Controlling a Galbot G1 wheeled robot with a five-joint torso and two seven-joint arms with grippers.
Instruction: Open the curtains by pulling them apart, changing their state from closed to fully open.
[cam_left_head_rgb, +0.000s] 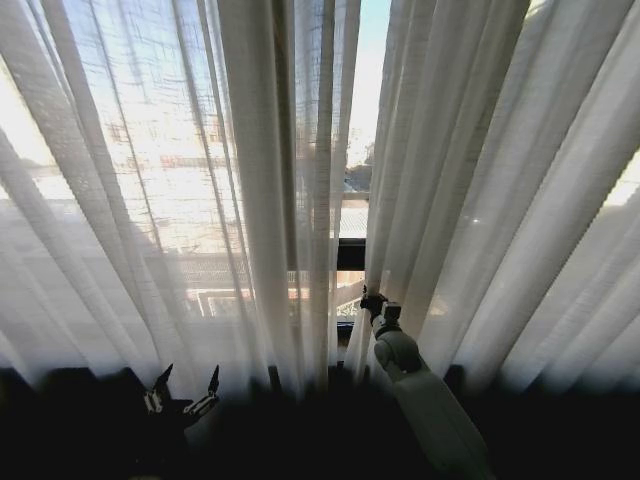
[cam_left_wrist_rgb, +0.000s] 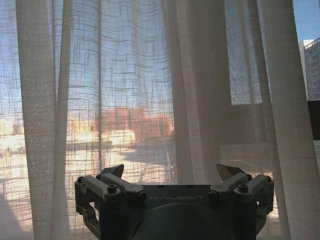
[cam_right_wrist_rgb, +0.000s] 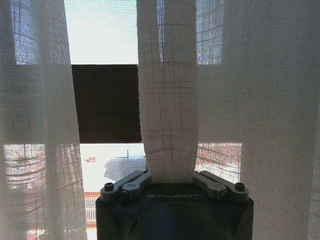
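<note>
Right claw (cam_left_head_rgb: 374, 305) pinching right curtain's (cam_left_head_rgb: 480, 180) inner fold; thin grip, could slip under pull. Left claw (cam_left_head_rgb: 182, 392) spread wide, clear of left curtain (cam_left_head_rgb: 150, 180).

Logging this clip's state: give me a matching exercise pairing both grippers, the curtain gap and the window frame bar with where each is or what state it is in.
1 left gripper
2 right gripper
3 gap between the curtains
4 window frame bar

a narrow, glass showing
b open, low, short of the left panel
c dark, across the gap
d shut on the right panel's inner fold

1-b, 2-d, 3-a, 4-c
</note>
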